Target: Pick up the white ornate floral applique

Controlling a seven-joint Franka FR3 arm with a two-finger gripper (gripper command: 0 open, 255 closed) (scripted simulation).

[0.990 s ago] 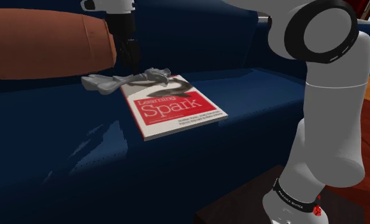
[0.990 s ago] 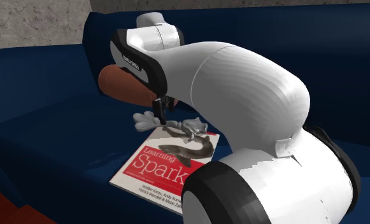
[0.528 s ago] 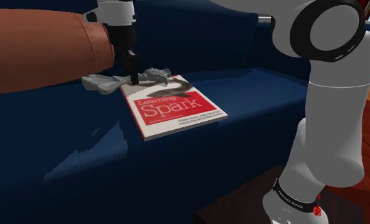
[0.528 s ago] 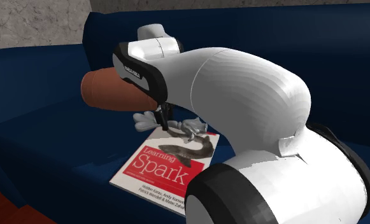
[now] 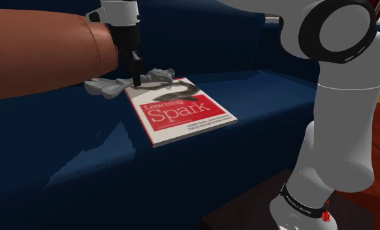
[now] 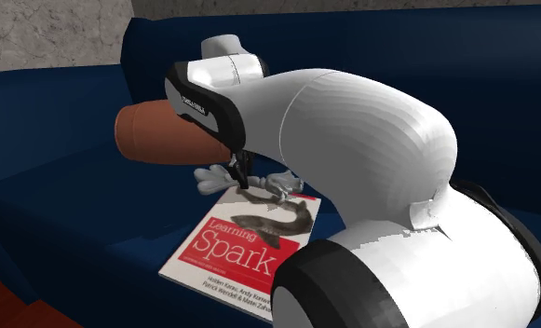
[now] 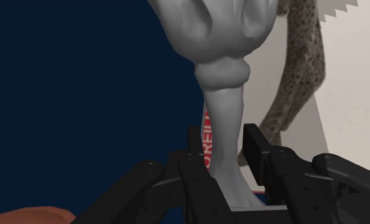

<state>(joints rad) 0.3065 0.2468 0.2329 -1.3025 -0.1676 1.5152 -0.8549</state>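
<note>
Item: gripper point(image 7: 225, 141) — jaws not yet closed around the narrow stem of the pale grey floral applique point(image 7: 218, 44), one finger at either side. I judge it light, thin and brittle at the scrolls — the stem is the sound hold. It rests on the blue sofa seat point(image 5: 64, 150), overlapping the far edge of the "Learning Spark" book point(image 5: 182, 114), beside a brown bolster point(image 5: 44, 55).

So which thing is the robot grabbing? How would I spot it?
Find the dark blue sofa, then the red and white book on its seat. At the book's far edge, beside the brown round cushion, lies a pale grey curly ornament, its thin stem between the black fingers. It alone is lumpy and leafy; the book is flat, the cushion smooth.
</note>
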